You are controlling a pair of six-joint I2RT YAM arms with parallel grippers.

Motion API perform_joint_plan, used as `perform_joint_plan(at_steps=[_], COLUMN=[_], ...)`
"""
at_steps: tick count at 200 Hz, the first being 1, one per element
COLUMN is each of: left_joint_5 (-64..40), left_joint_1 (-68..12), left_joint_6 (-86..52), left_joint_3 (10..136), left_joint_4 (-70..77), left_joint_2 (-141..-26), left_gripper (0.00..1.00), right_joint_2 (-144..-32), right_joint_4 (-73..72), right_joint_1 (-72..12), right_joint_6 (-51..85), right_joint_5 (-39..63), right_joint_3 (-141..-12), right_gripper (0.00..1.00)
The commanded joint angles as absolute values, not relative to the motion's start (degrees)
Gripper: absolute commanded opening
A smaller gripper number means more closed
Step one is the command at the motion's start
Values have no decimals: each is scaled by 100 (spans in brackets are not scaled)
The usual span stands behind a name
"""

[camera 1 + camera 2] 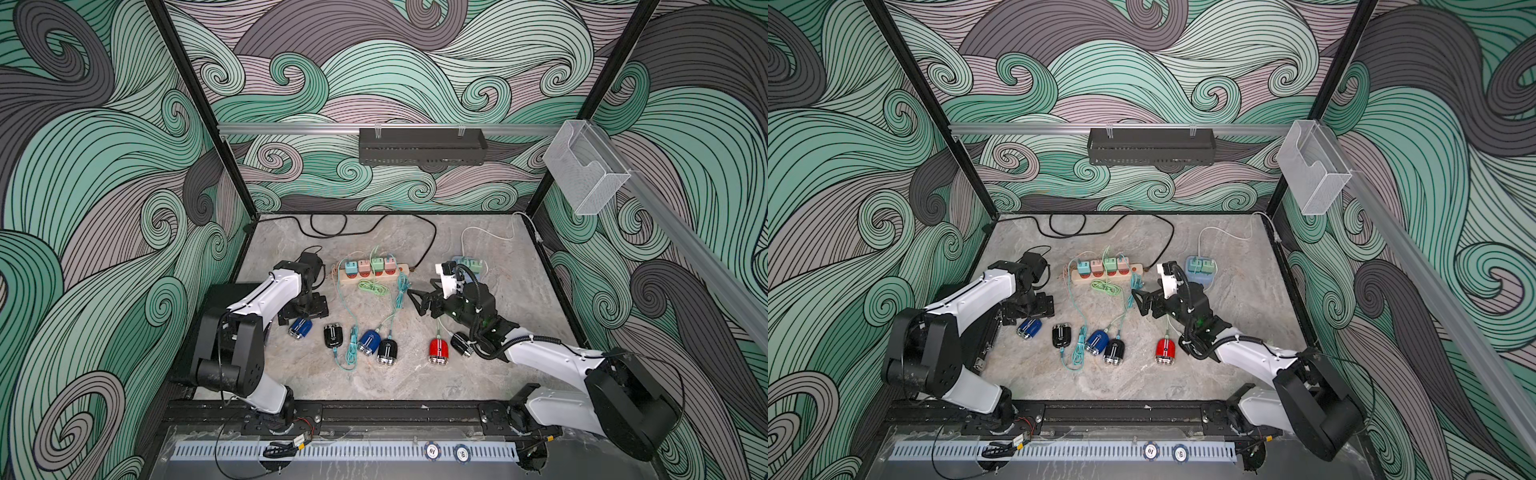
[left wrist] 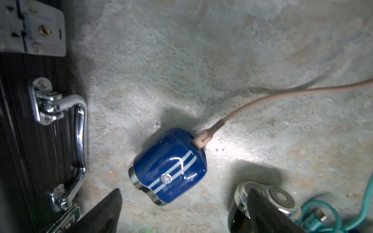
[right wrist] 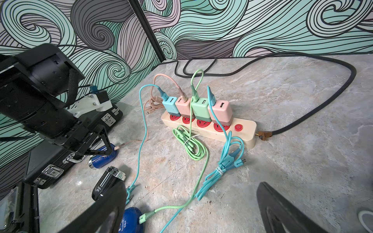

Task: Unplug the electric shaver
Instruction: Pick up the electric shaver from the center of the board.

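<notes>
Blue shaver lies on the table beside the black case, just ahead of the nearer left claw, which is spread wide and empty. Its pink plug sticks out of the far end, in line with the body.

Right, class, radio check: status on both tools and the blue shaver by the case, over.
Both tools open: left tool over blue shaver, right tool mid-table. Shaver's pink cable plugged in. Either side: black case, black shaver.

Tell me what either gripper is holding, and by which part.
Nothing is held. The left gripper is open above the blue shaver; the right gripper is open and empty.
</notes>
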State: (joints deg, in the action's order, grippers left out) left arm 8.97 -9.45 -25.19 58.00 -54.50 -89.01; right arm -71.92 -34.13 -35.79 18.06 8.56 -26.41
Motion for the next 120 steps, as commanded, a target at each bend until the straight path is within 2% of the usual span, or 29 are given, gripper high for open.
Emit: perform_joint_plan(at_steps=[1,83,120], left_joint_5=[955,129,-125], left_joint_1=[-761,-466,-475], left_joint_6=[-2129,-1776,-1874], left_joint_3=[5915,5847,5674], left_joint_4=[-5688,-5387,-5390], left_joint_2=[-9120,-9675,-9540], left_gripper=[97,98,90], right_joint_2=[-7239,-7330,-7315], right_joint_4=[-3584,-3501,-3454], right_joint_1=[-3612,-3610,-3608], right_joint_6=[1859,1754,1714], right_joint_5=[790,692,611], right_joint_3=[-2585,-2628,-2627], right_gripper=[99,99,100])
